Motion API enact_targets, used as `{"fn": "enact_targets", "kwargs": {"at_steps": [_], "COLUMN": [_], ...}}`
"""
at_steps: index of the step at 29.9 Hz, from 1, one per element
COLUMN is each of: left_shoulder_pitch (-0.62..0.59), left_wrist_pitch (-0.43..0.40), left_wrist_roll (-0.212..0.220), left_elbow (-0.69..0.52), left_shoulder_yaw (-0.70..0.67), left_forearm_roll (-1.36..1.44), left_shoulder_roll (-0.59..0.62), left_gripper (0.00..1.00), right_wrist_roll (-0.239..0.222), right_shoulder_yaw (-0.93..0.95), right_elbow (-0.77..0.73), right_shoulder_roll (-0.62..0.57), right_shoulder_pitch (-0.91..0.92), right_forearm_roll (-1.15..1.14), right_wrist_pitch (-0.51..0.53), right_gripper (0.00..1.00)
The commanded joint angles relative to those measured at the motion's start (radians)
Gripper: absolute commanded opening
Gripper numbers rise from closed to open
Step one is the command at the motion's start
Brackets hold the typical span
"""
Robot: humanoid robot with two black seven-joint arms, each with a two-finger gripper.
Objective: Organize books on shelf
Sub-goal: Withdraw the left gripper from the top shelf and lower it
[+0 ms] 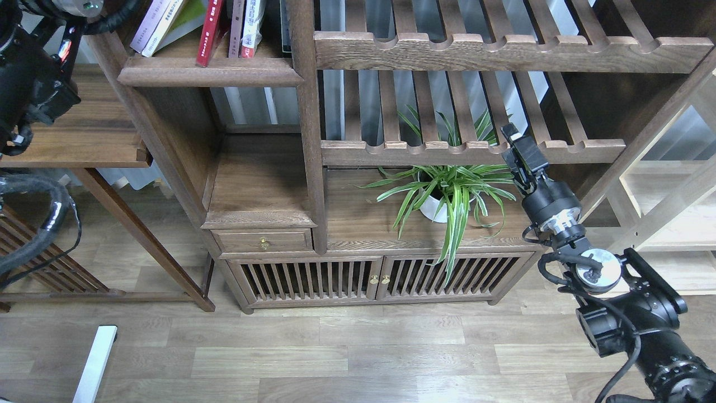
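Observation:
The shelf point(210, 73) is the dark solid board at the top left of the bookcase. A red book point(211, 31) stands on it, tilted a little. A yellow-white book point(168, 25) leans left of it, and a pale white-lavender book point(144, 28) leans against that one's left side. The tops of all the books are cut off by the frame's edge. My left arm point(31, 84) rises at the far left, and its gripper is out of view above the frame. My right gripper point(510, 134) points up in front of the slatted rail, holding nothing I can see.
Three more books point(246, 28) stand right of the red one, the last a dark one against the upright post point(305, 112). A potted spider plant point(447, 196) stands close left of my right gripper. Slatted shelves point(475, 145) span the right side. A side table point(84, 129) stands at the left.

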Motion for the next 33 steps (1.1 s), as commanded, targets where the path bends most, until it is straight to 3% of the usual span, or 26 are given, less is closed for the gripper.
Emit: {"fn": "enact_targets", "kwargs": {"at_steps": [1, 5, 10, 13, 19, 22, 26, 29, 31, 33], "left_shoulder_pitch": [-0.007, 0.002, 0.002, 0.009, 0.029, 0.060, 0.100, 0.123, 0.132, 0.144], "left_wrist_pitch": [0.021, 0.014, 0.004, -0.043, -0.124, -0.125, -0.114, -0.111, -0.111, -0.111], "left_wrist_roll": [0.000, -0.020, -0.097, -0.138, -0.160, -0.221, -0.270, -0.353, -0.428, -0.529], "left_elbow": [-0.005, -0.043, -0.066, -0.080, -0.109, -0.143, -0.190, -0.201, -0.207, -0.218], "left_shoulder_yaw": [0.046, 0.062, 0.080, 0.094, 0.098, 0.100, 0.101, 0.103, 0.109, 0.135], "left_forearm_roll": [-0.001, -0.010, -0.108, -0.130, -0.133, -0.133, -0.132, -0.130, -0.130, -0.130], "left_shoulder_roll": [-0.008, 0.000, 0.004, 0.009, 0.043, 0.052, 0.072, 0.069, 0.070, 0.074], "left_gripper": [0.88, 0.99, 0.99, 0.99, 0.99, 0.99, 0.99, 0.99, 1.00, 1.00], "right_wrist_roll": [-0.001, -0.003, -0.005, -0.005, -0.005, -0.005, -0.005, -0.005, -0.005, -0.005], "right_shoulder_yaw": [0.001, 0.001, 0.001, 0.001, 0.000, -0.002, -0.002, -0.002, -0.002, -0.002], "right_elbow": [0.001, 0.001, 0.002, 0.001, 0.001, -0.001, -0.001, -0.001, -0.001, -0.001], "right_shoulder_roll": [-0.005, -0.007, -0.011, -0.014, -0.025, -0.027, -0.030, -0.030, -0.030, -0.033], "right_shoulder_pitch": [0.001, 0.001, 0.001, 0.001, 0.001, 0.001, 0.000, 0.000, 0.001, 0.001], "right_forearm_roll": [0.000, -0.002, -0.002, -0.005, -0.006, -0.008, -0.009, -0.012, -0.014, -0.014], "right_wrist_pitch": [0.000, 0.000, 0.000, 0.000, 0.000, 0.000, 0.000, 0.000, 0.000, 0.000], "right_gripper": [0.95, 0.95, 0.95, 0.95, 0.95, 0.95, 0.95, 0.95, 0.95, 0.95]}}
